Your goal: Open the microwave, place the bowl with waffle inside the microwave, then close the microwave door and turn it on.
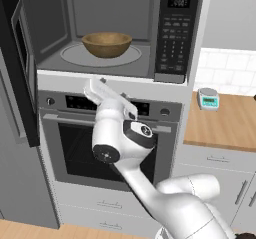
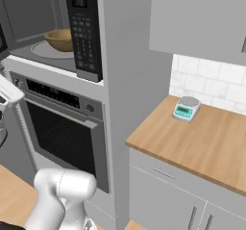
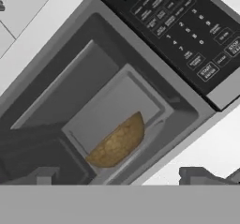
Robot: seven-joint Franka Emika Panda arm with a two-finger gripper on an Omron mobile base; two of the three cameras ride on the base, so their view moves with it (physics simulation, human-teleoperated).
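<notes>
The bowl with waffle (image 1: pixel 107 44) sits on the round glass turntable (image 1: pixel 75 57) inside the microwave (image 1: pixel 100 30), roughly centred in the grey cavity, which I take to mean the placing step is done. The microwave door (image 1: pixel 20 68) hangs wide open to the left, so closing it looks like the next job. The end effector (image 3: pixel 126 176) is just below the cavity's sill, in front of the steel oven (image 1: pixel 75 133), holding nothing, its two fingertips (image 3: pixel 199 175) well apart. The hand view looks up into the cavity and catches the keypad (image 3: pixel 187 35) with its start button close up; the right base view instead shows a wooden countertop (image 2: pixel 202 142) beside the column, carrying a small teal kitchen scale (image 2: pixel 185 108).
</notes>
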